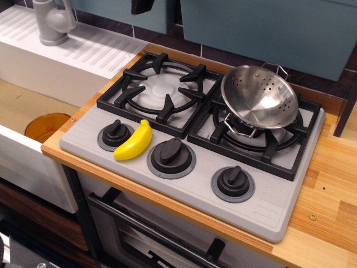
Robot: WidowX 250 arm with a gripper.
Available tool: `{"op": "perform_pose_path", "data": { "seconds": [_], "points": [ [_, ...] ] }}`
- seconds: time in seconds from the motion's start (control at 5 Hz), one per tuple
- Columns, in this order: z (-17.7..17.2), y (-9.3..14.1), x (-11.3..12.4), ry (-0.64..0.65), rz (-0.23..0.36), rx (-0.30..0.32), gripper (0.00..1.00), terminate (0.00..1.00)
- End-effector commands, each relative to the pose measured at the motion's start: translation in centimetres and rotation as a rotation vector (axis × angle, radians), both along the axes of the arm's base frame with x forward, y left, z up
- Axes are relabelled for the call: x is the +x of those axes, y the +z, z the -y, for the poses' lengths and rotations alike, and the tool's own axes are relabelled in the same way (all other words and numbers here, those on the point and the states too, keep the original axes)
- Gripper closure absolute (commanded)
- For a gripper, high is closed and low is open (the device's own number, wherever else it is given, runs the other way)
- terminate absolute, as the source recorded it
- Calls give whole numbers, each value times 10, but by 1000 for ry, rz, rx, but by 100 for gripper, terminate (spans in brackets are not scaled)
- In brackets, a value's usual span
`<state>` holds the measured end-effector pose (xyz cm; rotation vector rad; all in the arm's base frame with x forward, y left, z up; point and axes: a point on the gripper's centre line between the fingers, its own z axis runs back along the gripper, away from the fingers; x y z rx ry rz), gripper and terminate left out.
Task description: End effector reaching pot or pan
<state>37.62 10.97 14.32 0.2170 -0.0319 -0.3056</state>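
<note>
yellow banana on stove, between knobs.

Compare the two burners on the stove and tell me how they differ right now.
The left burner is bare, its grey plate fully showing; the right burner carries the steel pot, tilted on its grate. The left sits nearer the sink, the right nearer the wooden counter. Both have black grates.

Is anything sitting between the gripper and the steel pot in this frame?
Only a dark piece at the top edge may be the gripper. Between it and the pot lies the left burner grate, low and flat; nothing visible blocks an approach from above.
</note>
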Motion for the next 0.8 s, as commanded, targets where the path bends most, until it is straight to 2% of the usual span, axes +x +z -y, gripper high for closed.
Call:
{"op": "perform_pose_path", "data": {
  "seconds": [0.0, 0.4, 0.6],
  "points": [
    [0, 0, 0, 0, 0, 0, 0, 0],
    [40, 13, 14, 21, -15, 12, 0, 0],
    [71, 17, 18, 37, -26, 20, 0, 0]
  ]
}}
